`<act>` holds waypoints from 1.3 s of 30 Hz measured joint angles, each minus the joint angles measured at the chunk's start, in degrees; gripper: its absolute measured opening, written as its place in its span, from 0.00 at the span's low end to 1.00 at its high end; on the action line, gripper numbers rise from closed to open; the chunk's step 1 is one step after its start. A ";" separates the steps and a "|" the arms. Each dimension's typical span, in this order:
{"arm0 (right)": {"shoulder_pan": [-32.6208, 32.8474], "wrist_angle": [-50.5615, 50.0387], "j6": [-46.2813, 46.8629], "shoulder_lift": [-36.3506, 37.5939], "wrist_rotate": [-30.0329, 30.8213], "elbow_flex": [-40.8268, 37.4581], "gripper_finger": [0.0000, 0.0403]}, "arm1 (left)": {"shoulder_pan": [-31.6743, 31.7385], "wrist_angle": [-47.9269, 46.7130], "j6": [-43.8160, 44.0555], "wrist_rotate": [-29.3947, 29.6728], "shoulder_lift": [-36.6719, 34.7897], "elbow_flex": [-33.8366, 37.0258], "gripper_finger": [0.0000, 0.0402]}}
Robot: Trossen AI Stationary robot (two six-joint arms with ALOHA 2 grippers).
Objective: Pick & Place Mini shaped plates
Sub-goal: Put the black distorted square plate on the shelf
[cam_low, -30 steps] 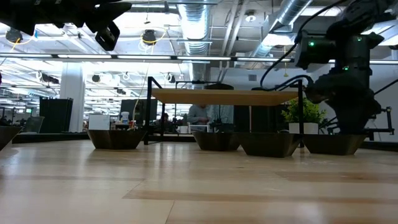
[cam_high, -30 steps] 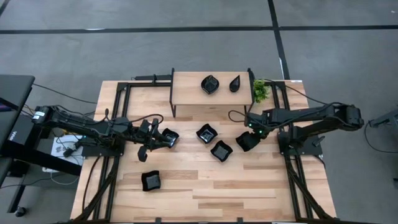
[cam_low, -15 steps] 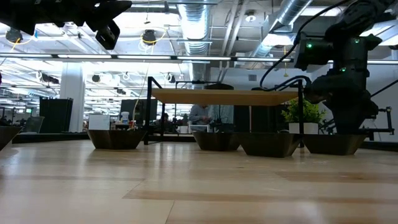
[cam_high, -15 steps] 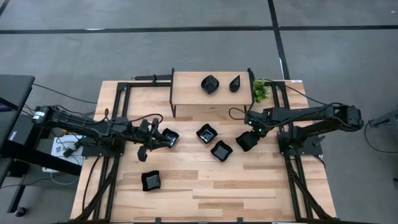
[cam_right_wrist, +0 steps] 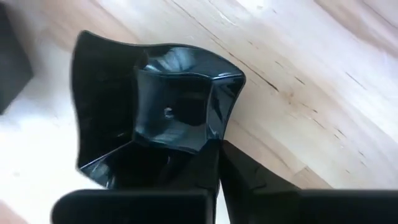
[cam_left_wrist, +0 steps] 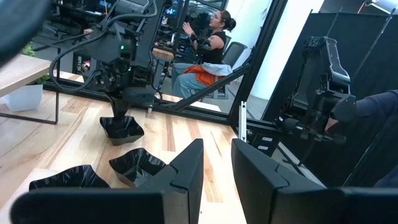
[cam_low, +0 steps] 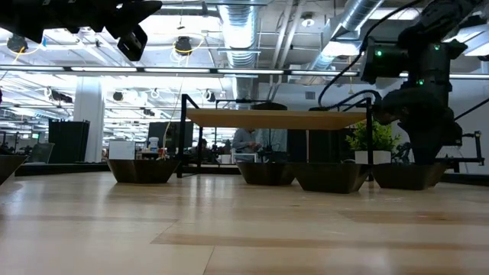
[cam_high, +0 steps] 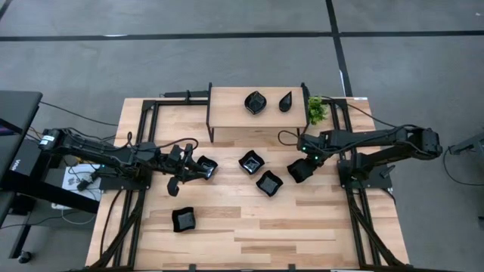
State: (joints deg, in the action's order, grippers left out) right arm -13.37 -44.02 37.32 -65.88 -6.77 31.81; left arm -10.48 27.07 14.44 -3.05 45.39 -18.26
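Observation:
Several small glossy black plates lie on the wooden table: one at the right, two in the middle, one at the left and one near the front. Two more sit on the low shelf. My right gripper points down and is shut on the right plate. My left gripper is held level, well above the table beside the left plate, open with nothing between its fingers. My right gripper pinches the plate's side wall near a corner. One finger is inside the dish and the other outside. The fingers come from above, pointing steeply down. The plate stands upright with its bottom on the table.
A small green plant stands at the shelf's right end, close behind my right arm. The shelf's black legs stand on the table's far part. Black frame rails run along both table sides. A person sits beyond the table.
My right gripper has shut on the right plate's wall while staying in place. The plate has stayed on the table.

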 joint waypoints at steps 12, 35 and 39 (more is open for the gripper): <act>-0.03 -20.52 -10.23 0.32 -2.78 20.33 0.01 | 0.02 -0.01 -0.22 0.00 0.00 0.00 0.21; -7.04 -14.59 -32.91 -25.77 -4.84 76.21 0.00 | 0.01 0.07 -0.50 0.01 -0.02 0.00 0.21; -9.99 -14.82 -36.94 -35.03 -5.45 86.89 0.00 | 0.01 0.13 -0.48 0.00 -0.02 0.00 0.21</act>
State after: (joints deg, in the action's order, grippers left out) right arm -23.36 -58.83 0.38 -100.90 -12.22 118.71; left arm -10.47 27.20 13.96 -3.05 45.36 -18.26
